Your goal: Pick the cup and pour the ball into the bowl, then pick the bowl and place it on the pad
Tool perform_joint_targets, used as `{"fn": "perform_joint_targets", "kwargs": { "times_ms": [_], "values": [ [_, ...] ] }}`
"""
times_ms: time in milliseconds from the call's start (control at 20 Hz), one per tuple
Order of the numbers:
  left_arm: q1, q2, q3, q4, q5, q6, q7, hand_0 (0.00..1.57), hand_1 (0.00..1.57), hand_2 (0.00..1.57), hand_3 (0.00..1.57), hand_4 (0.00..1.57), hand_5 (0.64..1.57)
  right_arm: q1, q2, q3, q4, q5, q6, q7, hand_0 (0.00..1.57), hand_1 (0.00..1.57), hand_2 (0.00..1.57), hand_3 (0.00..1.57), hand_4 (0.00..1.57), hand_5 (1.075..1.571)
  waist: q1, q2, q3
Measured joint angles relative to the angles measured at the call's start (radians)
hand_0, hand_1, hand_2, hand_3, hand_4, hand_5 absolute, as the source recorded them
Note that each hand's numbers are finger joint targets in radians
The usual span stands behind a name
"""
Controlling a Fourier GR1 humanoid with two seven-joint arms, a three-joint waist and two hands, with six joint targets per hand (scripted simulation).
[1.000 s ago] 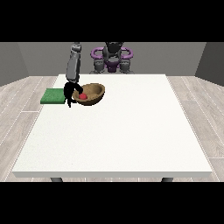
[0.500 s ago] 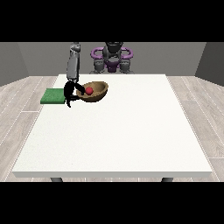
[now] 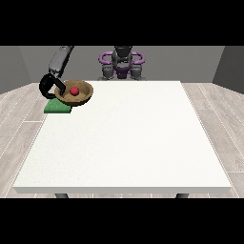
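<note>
A brown bowl (image 3: 76, 94) with a red ball (image 3: 74, 90) inside hangs over the table's far left corner. The black hand at the view's left (image 3: 46, 86) is curled round the bowl's left rim and holds it. Just below and in front of the bowl lies the flat green pad (image 3: 57, 108), partly covered by it. Whether the bowl touches the pad I cannot tell. No cup shows anywhere. The other hand is not visible.
The white table (image 3: 128, 143) stretches wide in front and to the right of the bowl. The robot's torso (image 3: 122, 64) with purple rings stands behind the far edge. The pad lies right at the table's left edge.
The hand has carried the bowl with the ball to the left and upward, from beside the pad to over the pad's far right part.
</note>
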Motion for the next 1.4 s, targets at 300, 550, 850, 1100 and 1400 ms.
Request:
{"fn": "perform_joint_targets", "kwargs": {
  "times_ms": [300,550,850,1100,1400],
  "values": [
    [0.058,0.019,0.02,0.055,-0.016,-0.004,-0.064,0.0,0.0,0.0,0.0,1.2,1.543,-0.039,-0.122,-0.007,-0.014,0.0,0.086,0.117,1.57,1.57,1.57,0.58,1.09,1.564,-0.056,-0.026,0.0022],
    [0.082,0.062,0.042,0.096,-0.002,-0.034,-0.102,0.0,0.0,0.0,0.0,1.21,1.551,-0.041,-0.171,-0.032,0.0,-0.015,0.149,0.116,1.57,1.57,1.57,0.38,1.12,1.568,-0.072,-0.004,0.003],
    [0.117,0.116,0.071,0.174,-0.003,-0.071,-0.187,0.0,0.0,0.0,0.0,1.21,1.553,-0.027,-0.157,-0.048,-0.01,-0.027,0.162,0.097,1.57,1.57,1.57,0.45,1.07,1.566,-0.095,0.022,0.0034],
    [0.112,0.117,0.06,0.18,-0.001,-0.069,-0.214,0.0,0.0,0.0,0.0,1.21,1.555,-0.039,-0.091,-0.058,0.008,-0.037,0.122,0.074,1.57,1.57,1.57,0.53,1.03,1.571,-0.085,0.047,0.0037],
    [0.126,0.121,0.045,0.183,-0.005,-0.06,-0.229,0.0,0.0,0.0,0.0,1.2,1.559,-0.046,-0.073,-0.082,0.038,-0.061,0.133,0.072,1.57,1.57,1.57,0.74,0.9,1.569,-0.089,0.042,0.0043]
  ]
}}
